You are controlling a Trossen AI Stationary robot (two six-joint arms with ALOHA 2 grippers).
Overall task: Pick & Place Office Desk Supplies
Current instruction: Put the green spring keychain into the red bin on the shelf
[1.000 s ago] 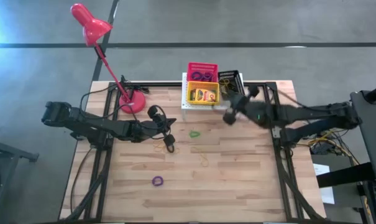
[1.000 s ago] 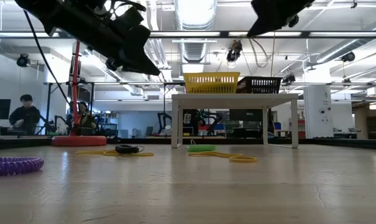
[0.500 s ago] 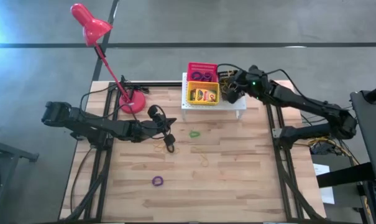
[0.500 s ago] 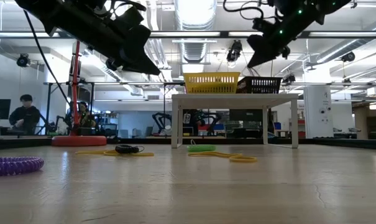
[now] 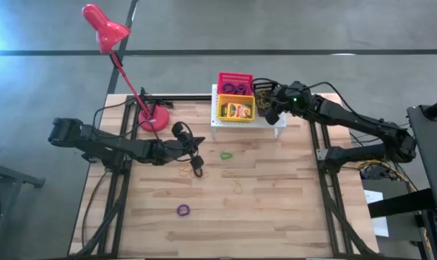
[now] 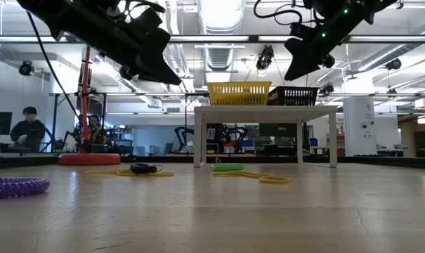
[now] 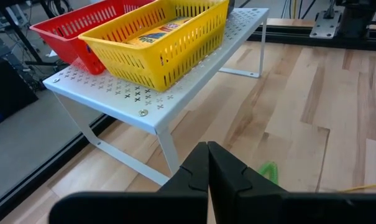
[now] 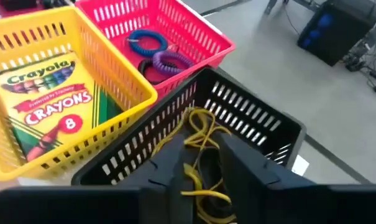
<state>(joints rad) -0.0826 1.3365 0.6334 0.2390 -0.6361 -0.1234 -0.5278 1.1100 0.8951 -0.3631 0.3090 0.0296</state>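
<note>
On the white shelf (image 5: pixel 276 124) stand a pink-red basket (image 5: pixel 235 81) with a blue and a purple loop (image 8: pixel 170 61), a yellow basket (image 5: pixel 235 110) with a crayon box (image 8: pixel 41 102), and a black basket (image 8: pixel 250 121). My right gripper (image 8: pixel 197 155) hangs open over the black basket, with a yellow loop (image 8: pixel 199 134) in its gap. My left gripper (image 5: pixel 197 167) hangs shut and empty above the table's left middle. On the table lie a green loop (image 5: pixel 226 154), yellow loops (image 5: pixel 238 185), a purple loop (image 5: pixel 183 210) and a black loop (image 6: pixel 145 169). My right gripper points slanting down into the black basket from the table's right. The yellow loop's strands (image 8: pixel 194 171) run through the gap between the two fingers and on into the basket. I cannot tell whether either finger touches them.
A red desk lamp (image 5: pixel 106 29) stands at the far left, its base (image 5: pixel 154 119) on the table and its cable running beside my left arm. The shelf stands on thin legs (image 6: pixel 198 147) at the far middle. Bare wood lies at the near side.
My right gripper has swung from above the table just near the shelf toward the far edge, and now hangs over the black basket; it is still moving.
</note>
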